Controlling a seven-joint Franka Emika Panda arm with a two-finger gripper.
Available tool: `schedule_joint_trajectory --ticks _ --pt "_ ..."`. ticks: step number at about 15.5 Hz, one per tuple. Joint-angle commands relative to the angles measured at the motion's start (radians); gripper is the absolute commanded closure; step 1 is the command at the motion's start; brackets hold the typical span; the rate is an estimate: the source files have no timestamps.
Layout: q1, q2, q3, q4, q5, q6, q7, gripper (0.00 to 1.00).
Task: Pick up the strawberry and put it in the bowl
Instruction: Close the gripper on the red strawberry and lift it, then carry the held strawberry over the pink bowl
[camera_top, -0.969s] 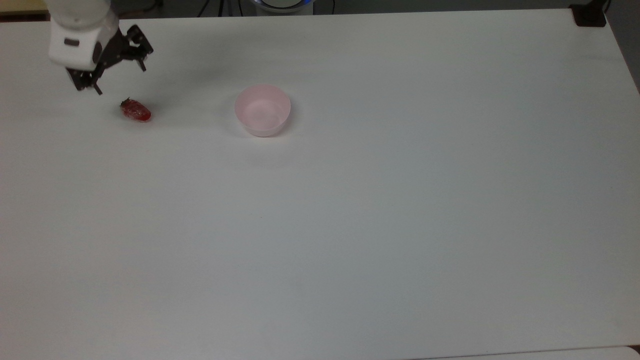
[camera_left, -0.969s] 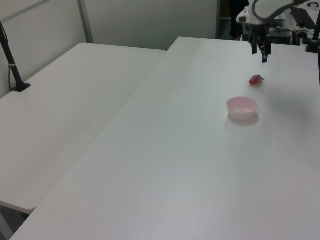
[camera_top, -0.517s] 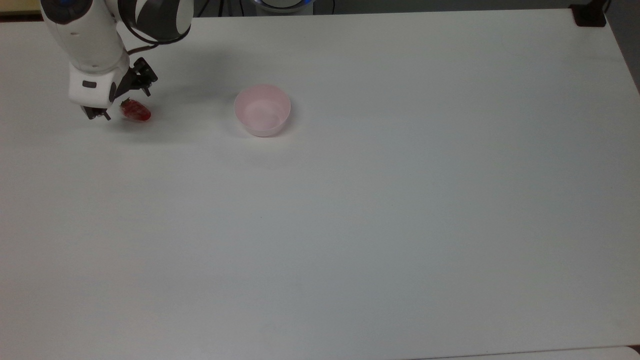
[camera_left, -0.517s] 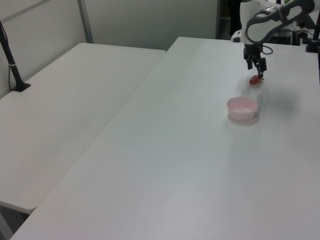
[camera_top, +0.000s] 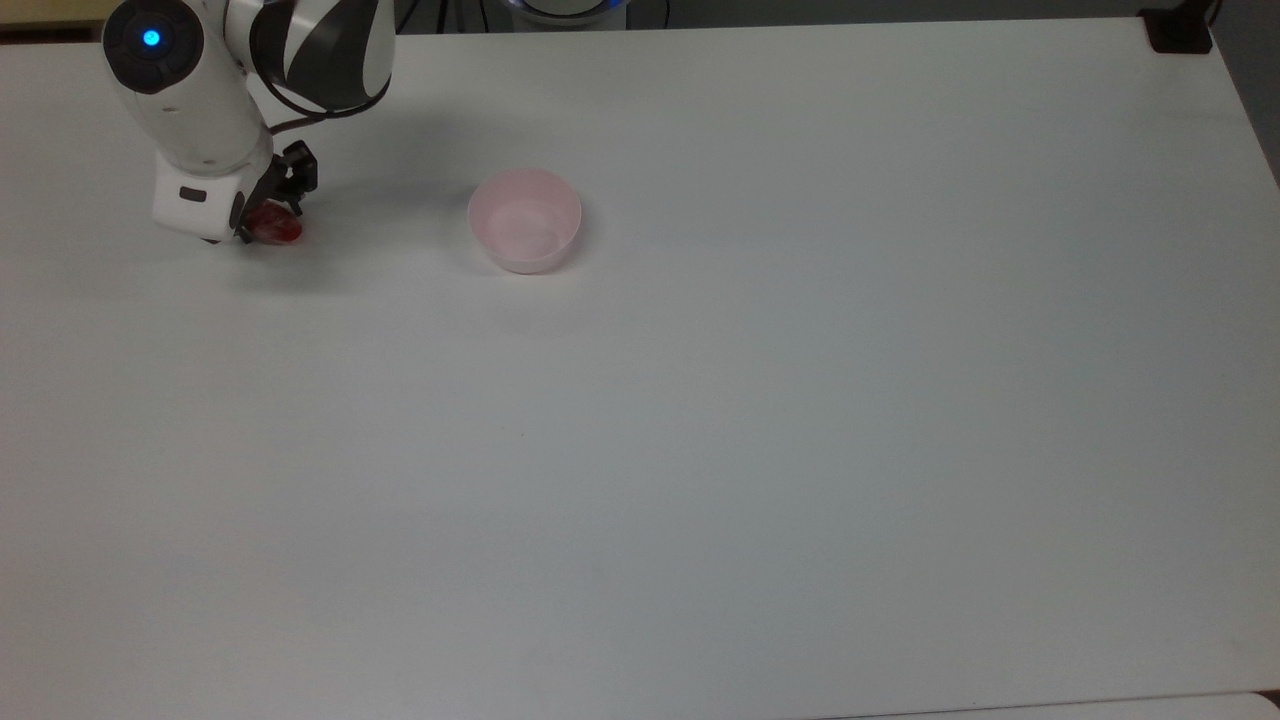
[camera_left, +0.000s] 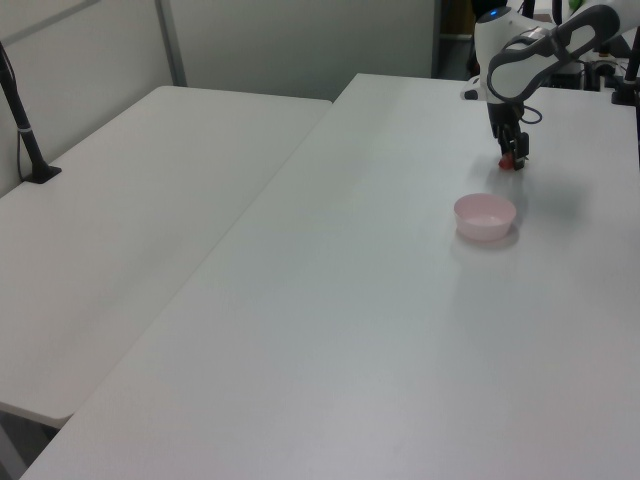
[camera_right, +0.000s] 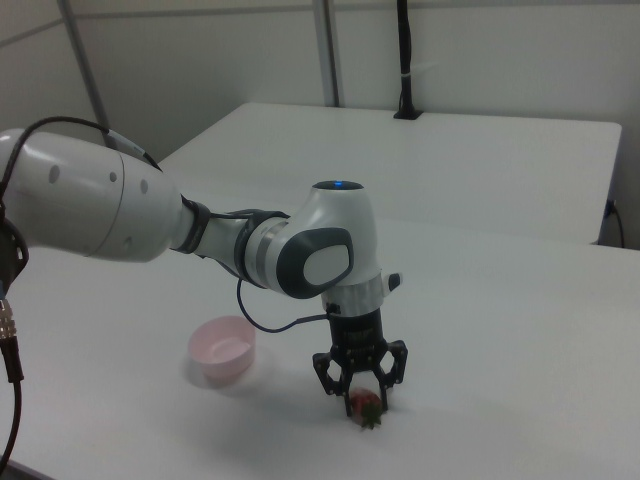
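Observation:
The strawberry (camera_top: 281, 229) lies on the white table (camera_top: 700, 450) near the top view's upper left, and the arm's wrist covers part of it. In the right view the strawberry (camera_right: 366, 405) sits red with its green cap toward the camera. My gripper (camera_right: 357, 393) is lowered over it, closing, with one finger on each side, right at the fruit. The left view shows the gripper (camera_left: 513, 158) down at the table on the strawberry (camera_left: 509, 163). The pale pink bowl (camera_top: 525, 220) stands upright and empty to the top view's right of the strawberry; it also appears as the bowl (camera_left: 485, 215) and the bowl (camera_right: 222, 349).
A black clamp (camera_top: 1180, 30) sits at the table's corner in the top view's upper right. A second white table (camera_left: 130, 210) adjoins on the left view's left, with a black post (camera_left: 25, 125) on it. The arm's base (camera_top: 565, 8) stands at the table's far edge.
The gripper has come down from above and behind the strawberry and now straddles it at table height. Strawberry and bowl have not moved.

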Motion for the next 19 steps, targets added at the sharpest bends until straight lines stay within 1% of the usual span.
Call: schedule_joint_trajectory --ticks 1,3,5,7,10,12,13,16,19 --pt "0.009 -0.005 0.009 0.001 -0.022 0.013 0.051 0.62" --pt "0.013 -0.031 0.017 -0.001 -0.018 -0.007 0.054 0.62" --pt "0.013 -0.074 0.056 0.002 -0.013 -0.076 0.056 0.62" --pt "0.015 -0.130 0.098 0.002 -0.008 -0.148 0.094 0.61" --pt "0.016 -0.187 0.199 0.002 -0.002 -0.258 0.194 0.61" --pt "0.039 -0.192 0.259 0.002 -0.002 -0.299 0.299 0.59" --pt "0.068 -0.187 0.268 0.001 -0.002 -0.303 0.361 0.59" --pt "0.163 -0.157 0.270 -0.004 -0.002 -0.299 0.513 0.59" --pt "0.217 -0.114 0.273 -0.002 -0.002 -0.291 0.611 0.57"
